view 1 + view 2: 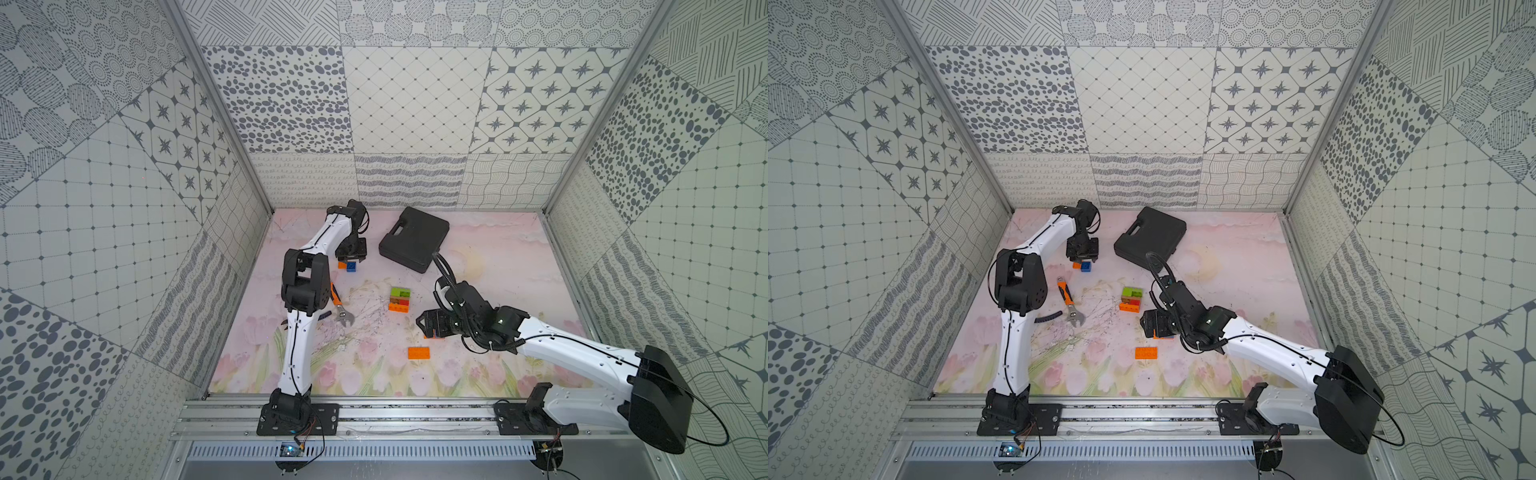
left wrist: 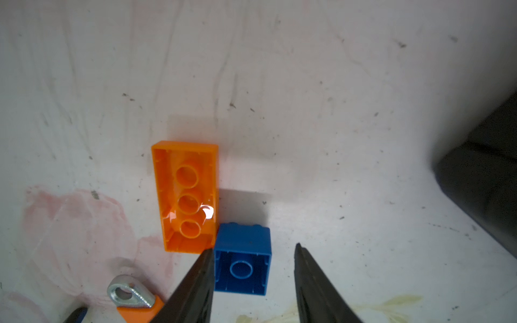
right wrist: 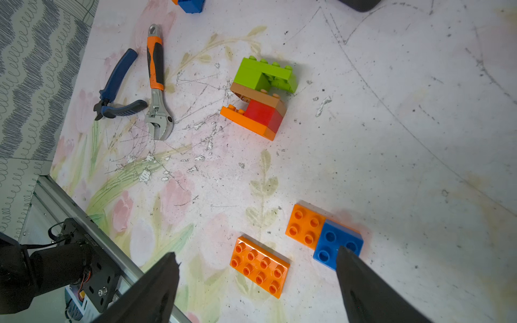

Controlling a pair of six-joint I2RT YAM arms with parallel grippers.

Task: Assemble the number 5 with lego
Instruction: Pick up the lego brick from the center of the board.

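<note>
Your left claw (image 2: 253,247), unclenched, straddles the blue brick (image 2: 242,268), with an orange brick (image 2: 186,195) just beside it. Your right claw (image 3: 256,250) hangs released over an orange-and-blue pair (image 3: 324,235), mostly hidden in both top views. The stacked lego (image 1: 400,299) stands central on the table (image 1: 498,291), with room around.

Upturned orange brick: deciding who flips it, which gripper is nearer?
Left. The left gripper sits beside the upturned orange brick, straddling a blue brick; the right gripper is far off, nearer the front.

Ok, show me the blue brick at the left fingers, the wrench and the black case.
blue brick (image 2: 242,261), left wrist view, on its hollow underside.
wrench (image 3: 155,64), right wrist view, on its handle.
black case (image 1: 413,239), in a top view, on its lid.
</note>
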